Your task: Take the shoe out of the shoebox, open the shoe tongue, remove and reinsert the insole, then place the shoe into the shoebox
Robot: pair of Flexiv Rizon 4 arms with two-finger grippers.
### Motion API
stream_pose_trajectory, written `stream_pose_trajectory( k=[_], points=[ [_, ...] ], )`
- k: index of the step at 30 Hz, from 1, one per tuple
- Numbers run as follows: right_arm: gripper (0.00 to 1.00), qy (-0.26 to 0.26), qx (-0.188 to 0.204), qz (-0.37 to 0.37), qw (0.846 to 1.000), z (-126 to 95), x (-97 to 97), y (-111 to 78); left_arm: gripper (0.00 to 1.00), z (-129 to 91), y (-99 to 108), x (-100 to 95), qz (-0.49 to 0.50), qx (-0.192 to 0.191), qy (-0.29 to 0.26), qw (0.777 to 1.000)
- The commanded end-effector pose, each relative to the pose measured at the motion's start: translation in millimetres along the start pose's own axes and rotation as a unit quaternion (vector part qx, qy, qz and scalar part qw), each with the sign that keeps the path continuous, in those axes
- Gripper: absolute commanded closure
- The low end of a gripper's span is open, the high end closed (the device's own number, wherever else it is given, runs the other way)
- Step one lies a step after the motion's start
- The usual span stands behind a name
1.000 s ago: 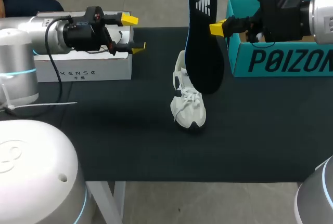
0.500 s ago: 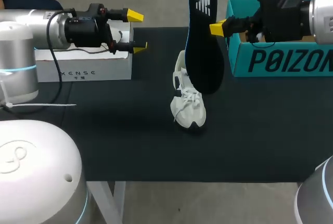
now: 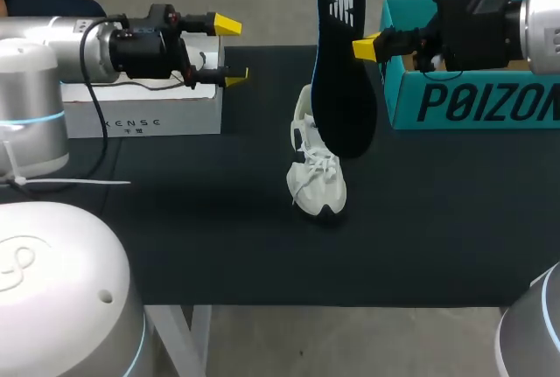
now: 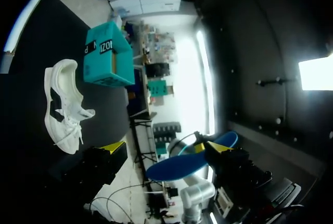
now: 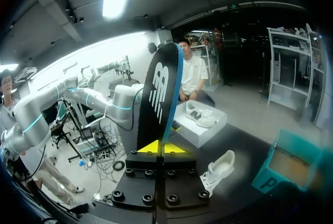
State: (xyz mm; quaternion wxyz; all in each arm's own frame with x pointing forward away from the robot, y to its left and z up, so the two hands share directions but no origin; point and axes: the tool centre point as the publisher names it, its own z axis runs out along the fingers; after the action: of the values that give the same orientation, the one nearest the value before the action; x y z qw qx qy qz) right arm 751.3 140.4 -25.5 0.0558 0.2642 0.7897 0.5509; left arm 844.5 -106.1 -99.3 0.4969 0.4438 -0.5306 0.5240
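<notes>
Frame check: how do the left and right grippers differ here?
The left gripper is open and empty; the right gripper is shut on the dark insole, holding it upright in the air. The left gripper sits by the white box, the right gripper by the teal shoebox. Both hang above the table, pointing toward its middle.

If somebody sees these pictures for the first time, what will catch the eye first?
The dark insole, held upright in the air by the right hand over the black table. Beside it a white shoe rests on the table, and a teal shoebox stands at the far right, while the open left hand hangs by a white box.
</notes>
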Motion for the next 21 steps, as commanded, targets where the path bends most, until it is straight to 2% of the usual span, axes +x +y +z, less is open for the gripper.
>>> stream_pose_trajectory(
  k=[1, 7, 9, 10, 12, 14, 16, 18, 21],
  points=[
    [1.00, -0.001, 0.000, 0.000, 1.000, 2.9, -0.6, 0.1, 0.00, 0.3, 0.5, 0.4, 0.000, 0.001, -0.001, 1.000],
    [1.00, -0.001, 0.000, 0.000, 1.000, 2.9, -0.6, 0.1, 0.00, 0.3, 0.5, 0.4, 0.000, 0.001, -0.001, 1.000],
    [1.00, -0.003, -0.020, -0.044, 0.999, 2.6, -2.8, 6.0, 0.00, 0.3, 0.5, 0.4, 0.000, 0.001, -0.001, 1.000],
    [1.00, -0.011, -0.030, -0.089, 0.996, 1.8, -3.4, 10.5, 0.00, 0.3, 0.5, 0.4, 0.000, 0.001, -0.001, 1.000],
    [1.00, -0.014, -0.084, -0.141, 0.986, -2.1, -4.1, 19.8, 0.00, 0.3, 0.5, 0.4, 0.000, 0.001, -0.001, 1.000],
    [1.00, -0.010, -0.080, -0.206, 0.975, -2.3, -7.4, 26.3, 0.00, 0.3, 0.5, 0.4, 0.000, 0.001, -0.001, 1.000],
    [1.00, 0.012, -0.106, -0.234, 0.966, -0.5, -12.8, 30.6, 0.00, 0.3, 0.5, 0.4, 0.000, 0.001, -0.001, 1.000],
    [1.00, 0.035, -0.104, -0.254, 0.961, 2.4, -19.0, 32.1, 0.00, 0.3, 0.5, 0.4, 0.000, 0.001, -0.001, 1.000],
    [1.00, 0.035, -0.104, -0.254, 0.961, 2.4, -19.0, 32.1, 0.00, 0.3, 0.5, 0.4, 0.000, 0.001, -0.001, 1.000]
  ],
)
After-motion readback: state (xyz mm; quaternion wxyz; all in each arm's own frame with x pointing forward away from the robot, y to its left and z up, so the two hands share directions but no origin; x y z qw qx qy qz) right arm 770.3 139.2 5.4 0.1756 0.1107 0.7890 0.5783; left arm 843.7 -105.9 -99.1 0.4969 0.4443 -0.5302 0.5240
